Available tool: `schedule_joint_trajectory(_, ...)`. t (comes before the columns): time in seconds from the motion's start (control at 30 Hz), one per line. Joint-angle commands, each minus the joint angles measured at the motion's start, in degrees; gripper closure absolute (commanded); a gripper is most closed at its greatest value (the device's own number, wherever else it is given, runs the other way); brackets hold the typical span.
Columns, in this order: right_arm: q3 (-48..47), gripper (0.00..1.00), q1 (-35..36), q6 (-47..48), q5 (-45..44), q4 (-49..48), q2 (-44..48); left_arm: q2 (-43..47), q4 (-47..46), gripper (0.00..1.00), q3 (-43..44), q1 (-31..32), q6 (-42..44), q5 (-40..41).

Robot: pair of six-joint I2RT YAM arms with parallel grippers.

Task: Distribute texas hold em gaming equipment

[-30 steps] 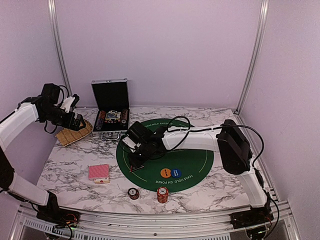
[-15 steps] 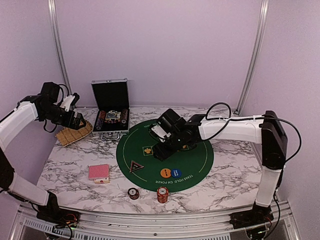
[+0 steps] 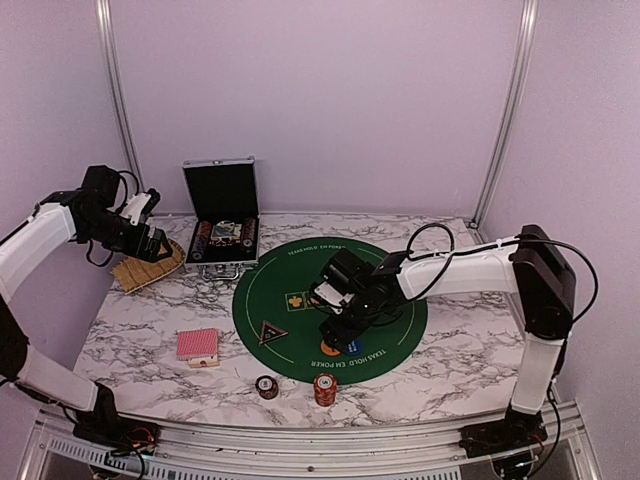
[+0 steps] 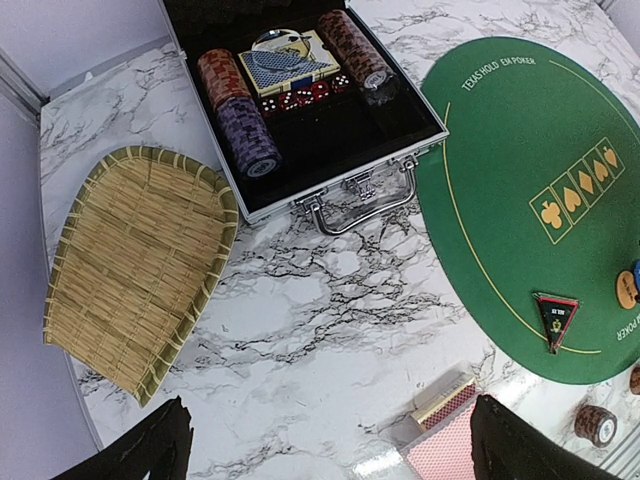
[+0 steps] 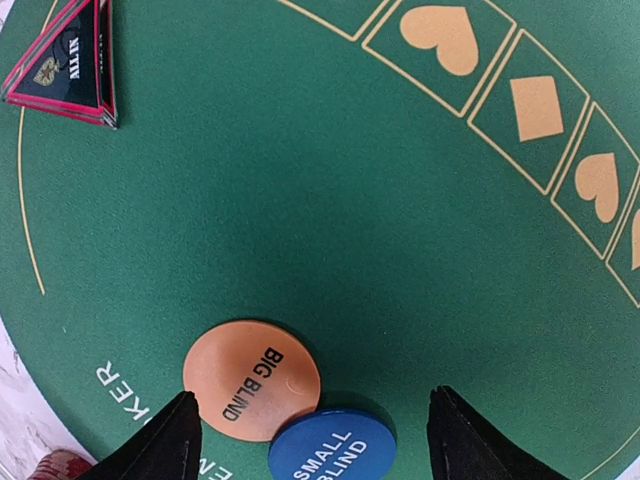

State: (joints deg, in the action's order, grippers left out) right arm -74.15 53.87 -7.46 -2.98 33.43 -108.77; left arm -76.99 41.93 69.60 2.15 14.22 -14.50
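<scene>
Right tool (image 5: 311, 395) spread, blue button (image 5: 333, 445) lettering wrist-view only

White arms (image 3: 465, 270), black joints (image 3: 545, 285), apparently black cables (image 3: 434, 225)

Evenly bright, lit softly from overhead; only faint, diffuse shadows on the green mat (image 3: 300, 320). Small glare patch on the marble tabletop (image 4: 330, 300) in the left wrist view. Crisp print on the blue button (image 5: 333, 445); straight lines bowed toward wide-angle corners

Marker buttons (image 5: 252, 380) lie on the mat (image 3: 290, 275); the case (image 3: 222, 190) stands behind-left, the cards (image 3: 198, 344) left.
</scene>
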Motion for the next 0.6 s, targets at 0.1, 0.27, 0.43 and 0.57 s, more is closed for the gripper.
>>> schedule_joint_trajectory(0.1, -1.8, 0.24, 3.5, 1.4, -0.7, -0.2, -2.2, 0.3, 2.4, 0.01, 1.9, 0.0, 0.6, -0.8)
schedule_joint_trajectory(0.27, -1.4, 0.28, 5.2, 1.0, -2.0, -0.1, -3.2, 0.0, 2.4, 0.01, 2.3, 0.0, 0.6, -0.9)
schedule_joint_trajectory(0.43, -1.3, 0.32, 5.1, 0.7, -3.4, -0.4, -3.3, 0.0, 2.5, 0.01, 2.5, 0.0, 0.5, -0.8)
schedule_joint_trajectory(0.57, -1.7, 0.33, 4.6, 0.9, -4.2, -0.6, -3.8, 0.0, 2.5, 0.01, 2.6, 0.0, 0.6, -0.8)
